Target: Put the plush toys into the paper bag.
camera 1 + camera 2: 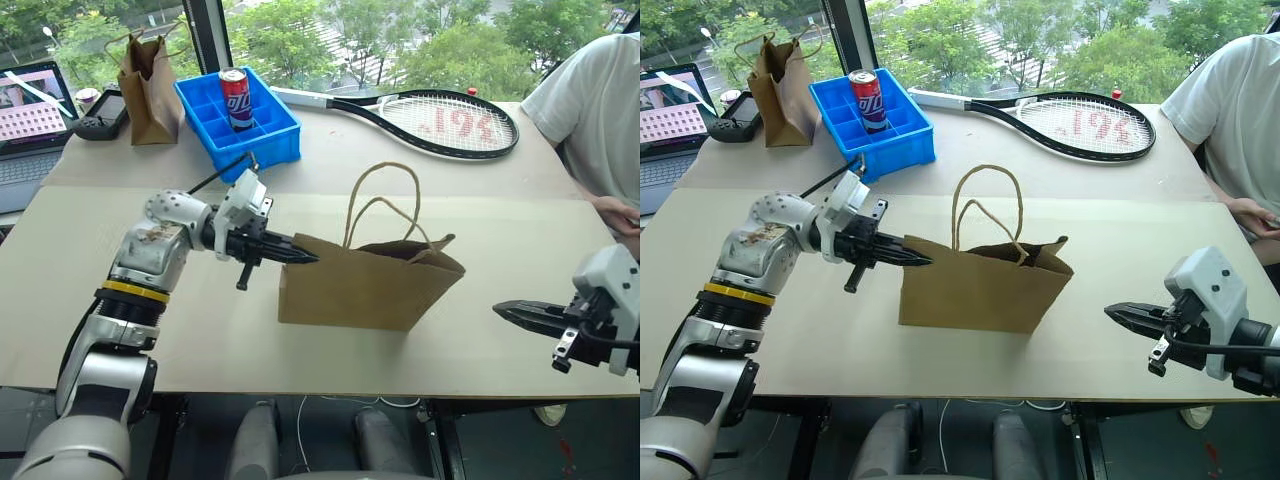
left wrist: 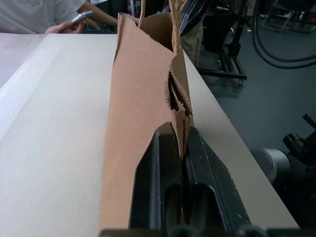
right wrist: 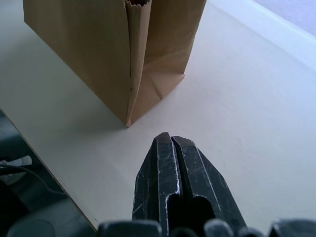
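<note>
The light-brown paper bag [image 1: 360, 290] stands upright in the middle of the table, its twine handles [image 1: 385, 200] looping up above the open mouth. My left gripper [image 1: 305, 257] reaches in level from the left and is shut on the bag's upper left side edge; the left wrist view shows the paper fold [image 2: 180, 106] pinched between the black fingers [image 2: 160, 168]. My right gripper [image 1: 505, 311] hangs shut and empty, off the bag's right side near the table's front edge, pointing toward the bag [image 3: 98, 44]. The plush toys are out of view.
At the back left stand a darker, narrower paper bag [image 1: 150, 85] and a blue bin [image 1: 275, 135] holding a red can [image 1: 235, 98]. A tennis racket [image 1: 440, 120] lies at the back. A laptop [image 1: 30, 120] sits far left. A person in white [image 1: 590, 110] sits at the right.
</note>
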Available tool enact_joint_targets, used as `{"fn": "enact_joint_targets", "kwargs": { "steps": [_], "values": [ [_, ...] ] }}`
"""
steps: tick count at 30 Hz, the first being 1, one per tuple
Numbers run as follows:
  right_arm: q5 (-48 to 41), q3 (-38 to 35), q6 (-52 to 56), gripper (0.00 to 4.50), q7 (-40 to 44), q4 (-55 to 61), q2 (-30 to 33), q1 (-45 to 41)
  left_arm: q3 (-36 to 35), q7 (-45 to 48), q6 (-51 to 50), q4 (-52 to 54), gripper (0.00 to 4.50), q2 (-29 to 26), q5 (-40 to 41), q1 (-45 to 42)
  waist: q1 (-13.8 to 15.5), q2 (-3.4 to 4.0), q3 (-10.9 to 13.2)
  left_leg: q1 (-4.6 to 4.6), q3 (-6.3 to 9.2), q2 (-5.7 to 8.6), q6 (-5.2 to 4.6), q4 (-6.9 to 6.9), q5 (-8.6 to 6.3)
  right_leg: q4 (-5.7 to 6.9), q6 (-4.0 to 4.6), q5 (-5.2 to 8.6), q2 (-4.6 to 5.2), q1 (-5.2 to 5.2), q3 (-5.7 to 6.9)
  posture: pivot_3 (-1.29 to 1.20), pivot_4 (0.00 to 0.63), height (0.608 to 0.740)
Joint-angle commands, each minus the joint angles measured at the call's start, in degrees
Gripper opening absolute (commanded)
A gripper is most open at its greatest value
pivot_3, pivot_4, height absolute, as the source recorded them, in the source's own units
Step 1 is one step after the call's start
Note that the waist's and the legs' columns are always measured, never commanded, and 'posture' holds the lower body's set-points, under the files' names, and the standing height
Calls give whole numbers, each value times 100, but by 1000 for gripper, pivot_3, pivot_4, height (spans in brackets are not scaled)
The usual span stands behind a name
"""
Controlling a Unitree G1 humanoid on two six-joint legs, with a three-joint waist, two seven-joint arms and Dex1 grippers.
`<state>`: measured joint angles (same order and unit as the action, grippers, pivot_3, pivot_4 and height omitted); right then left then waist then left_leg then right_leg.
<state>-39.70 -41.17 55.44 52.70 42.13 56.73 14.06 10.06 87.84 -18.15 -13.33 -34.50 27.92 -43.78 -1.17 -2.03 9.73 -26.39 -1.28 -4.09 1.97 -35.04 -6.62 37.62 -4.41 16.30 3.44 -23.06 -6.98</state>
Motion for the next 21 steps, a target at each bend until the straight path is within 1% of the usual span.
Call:
{"fn": "enact_joint_targets", "kwargs": {
  "steps": [1, 3, 7, 9, 10, 11, 13, 15, 16, 18, 20, 21],
  "values": [
    [-102, 30, -16, 0, -34, -49, 194, -205, -146, 35, -298, 296, 857, -202, 56, 59, -3, 0, 0, 0, 0, 0, 0, -1, 0, 1, 0, 0, 0, 0, 0, 0, 150, 740],
    [-135, 125, -44, 0, 1, -126, 272, -305, -173, 101, -427, 349, 1478, -296, 96, 82, -3, 0, 0, 1, 0, 0, 0, -1, 0, 3, 0, 0, 0, 0, 1, 0, 150, 740],
    [-211, 252, -94, 0, 113, -285, 378, -419, -350, 166, -781, 591, 2965, -552, 304, 124, 1, 0, 0, 1, 1, 0, 0, 0, 0, 1, 0, 0, 0, 0, 1, 0, 150, 740],
    [-262, 273, -111, 0, 175, -357, 363, -449, -604, 85, -1118, 764, 3653, -748, 528, 198, 1, 0, 0, 1, 1, 0, 0, 0, 0, 1, 0, 0, 0, 0, 1, 0, 150, 740],
    [-272, 276, -141, 0, 197, -393, 345, -457, -760, 8, -1307, 840, 4108, -842, 642, 242, -3, 0, 0, 1, 2, 0, 0, 1, 0, 1, 1, 0, 0, 0, 3, 0, 150, 740],
    [-273, 270, -177, 0, 209, -419, 317, -454, -896, -65, -1455, 903, 4394, -928, 733, 292, -12, 0, 0, 0, 2, 0, 0, 1, 0, 2, 1, 0, 0, -1, 2, 0, 150, 740],
    [-256, 236, -319, 0, 194, -523, 168, -450, -1317, -342, -1794, 1020, 4451, -1160, 917, 526, -23, 0, 0, 1, 2, -1, 0, 2, 0, 3, 0, 0, 0, -1, 2, 0, 150, 740],
    [-207, 207, -514, 0, 170, -622, -61, -376, -1822, -806, -1920, 1171, 4451, -1393, 879, 1078, -53, 0, 0, 2, 3, -1, 0, 2, 0, 3, -1, 1, 0, -1, 3, 0, 150, 740],
    [-202, 199, -575, 0, 141, -650, -154, -354, -1968, -966, -1915, 1254, 4451, -1468, 835, 1310, -73, 1, 0, 5, 3, -2, 0, 2, 0, 4, -1, 1, 0, 2, 3, 0, 150, 740],
    [-158, 205, -693, 0, 81, -699, -290, -332, -2041, -1097, -2160, 1409, 4451, -1683, 815, 1754, -104, 1, 0, 7, 3, -2, -1, 6, 0, 4, 0, 1, 0, 2, 3, 0, 150, 740],
    [-145, 224, -855, 590, 36, -772, -459, -332, -2140, -1292, -2074, 1581, 4500, -1727, 726, 2255, -105, 0, 0, 7, 3, -2, 0, 5, 0, 8, 1, 1, 0, 1, 4, 0, 150, 740],
    [-97, 258, -971, 634, 41, -811, -524, -304, -2268, -1519, -1840, 1714, 4500, -1616, 633, 2500, -98, 0, 0, 7, 3, -2, 0, 4, 0, 6, 1, 1, 0, 2, 4, 0, 150, 740]
  ]
}}
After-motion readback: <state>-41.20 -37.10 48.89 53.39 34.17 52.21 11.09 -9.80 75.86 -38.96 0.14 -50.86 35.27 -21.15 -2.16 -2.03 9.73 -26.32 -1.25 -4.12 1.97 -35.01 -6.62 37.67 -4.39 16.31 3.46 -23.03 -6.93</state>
